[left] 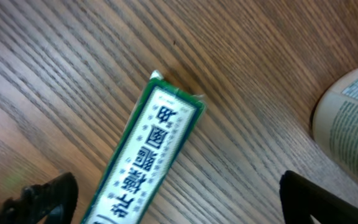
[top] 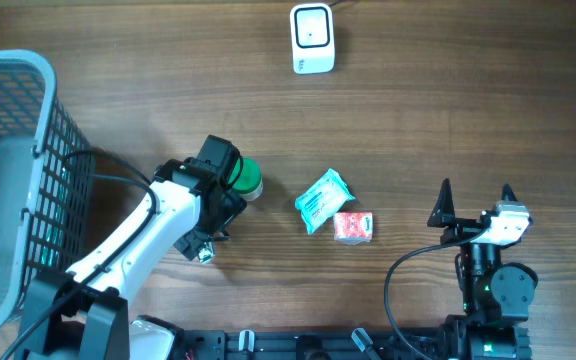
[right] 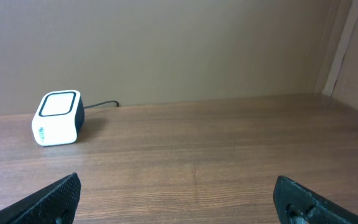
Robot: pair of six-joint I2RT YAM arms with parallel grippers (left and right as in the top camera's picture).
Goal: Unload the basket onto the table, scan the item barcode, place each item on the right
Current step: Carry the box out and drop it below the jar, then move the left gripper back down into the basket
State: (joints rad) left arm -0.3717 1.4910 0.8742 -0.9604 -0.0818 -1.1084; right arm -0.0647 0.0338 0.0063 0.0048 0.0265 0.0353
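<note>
The item, a long green box with a white printed label (left: 151, 143), lies flat on the wooden table. It shows in the overhead view as a small white-and-green end (top: 251, 178) just below my left gripper's fingers. My left gripper (left: 179, 200) is open, its black fingers (left: 45, 198) standing on either side of the box without touching it. No barcode shows on the face I can see. The white scanner (top: 312, 38) stands at the far edge, also visible as the scanner (right: 56, 117). My right gripper (top: 476, 190) is open and empty near the front right.
A teal packet (top: 323, 200) and a red-and-white packet (top: 353, 227) lie mid-table, right of the green box. A grey basket (top: 43, 130) with a red item inside stands at the left edge. A printed packet (left: 353, 124) sits right of my left gripper.
</note>
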